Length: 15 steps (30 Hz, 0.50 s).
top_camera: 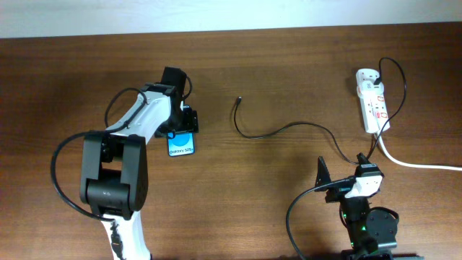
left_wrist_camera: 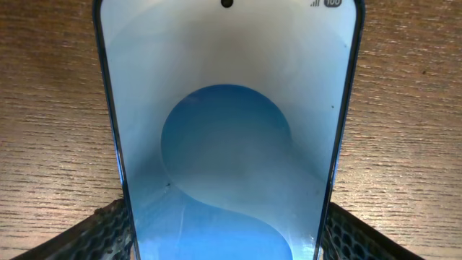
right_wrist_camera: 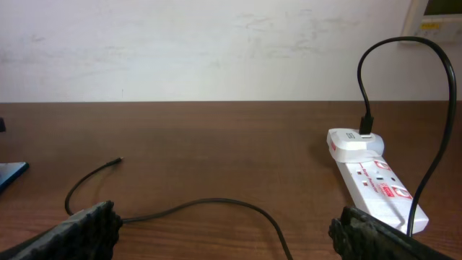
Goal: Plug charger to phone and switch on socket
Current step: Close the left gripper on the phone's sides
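Note:
The phone (top_camera: pixel 182 146) lies on the wooden table with its blue screen up and fills the left wrist view (left_wrist_camera: pixel 231 130). My left gripper (top_camera: pixel 180 126) (left_wrist_camera: pixel 231 235) has a finger against each long edge of the phone and is closing on it. The charger is a thin black cable (top_camera: pixel 289 128) whose free plug tip (top_camera: pixel 239 101) lies on the table right of the phone, apart from it. It also shows in the right wrist view (right_wrist_camera: pixel 216 204). The socket (top_camera: pixel 373 102) (right_wrist_camera: pixel 375 180) lies at the far right. My right gripper (top_camera: pixel 345 177) (right_wrist_camera: pixel 227 220) is open and empty above the cable.
A white adapter (right_wrist_camera: pixel 355 141) sits in the strip's far outlet with the black cable rising from it. The strip's thick white cord (top_camera: pixel 411 165) runs off to the right edge. A pale wall stands behind the table's far edge.

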{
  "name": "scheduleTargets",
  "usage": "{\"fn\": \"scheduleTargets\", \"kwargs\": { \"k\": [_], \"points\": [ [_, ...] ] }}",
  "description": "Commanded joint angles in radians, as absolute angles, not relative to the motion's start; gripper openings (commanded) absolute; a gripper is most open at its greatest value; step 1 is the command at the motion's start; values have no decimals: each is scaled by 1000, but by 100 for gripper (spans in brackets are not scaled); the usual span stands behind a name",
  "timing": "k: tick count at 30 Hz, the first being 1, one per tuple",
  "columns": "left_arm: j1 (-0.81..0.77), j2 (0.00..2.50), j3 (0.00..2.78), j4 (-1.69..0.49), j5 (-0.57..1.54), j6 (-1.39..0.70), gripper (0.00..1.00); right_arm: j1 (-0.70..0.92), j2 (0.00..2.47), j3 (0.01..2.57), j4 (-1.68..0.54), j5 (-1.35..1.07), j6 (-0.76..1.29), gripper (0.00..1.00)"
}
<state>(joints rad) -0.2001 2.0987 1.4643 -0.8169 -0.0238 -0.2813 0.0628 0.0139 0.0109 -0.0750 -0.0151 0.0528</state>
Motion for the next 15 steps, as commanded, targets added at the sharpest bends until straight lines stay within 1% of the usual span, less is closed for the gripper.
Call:
{"fn": "scheduleTargets", "kwargs": {
  "k": [1,3,9,15],
  "points": [
    [-204,2134,1453,-801,-7,-283,74,72,4,6,-80,-6,57,98],
    [-204,2134,1453,-801,-7,-283,73,72,4,6,-80,-6,57,98],
    [-204,2133,1456,-813,-7,-283,72,72,4,6,-80,-6,57,98],
    [-204,2133,1521,-888,-7,-284,68,72,4,6,-80,-6,57,98]
  ]
}}
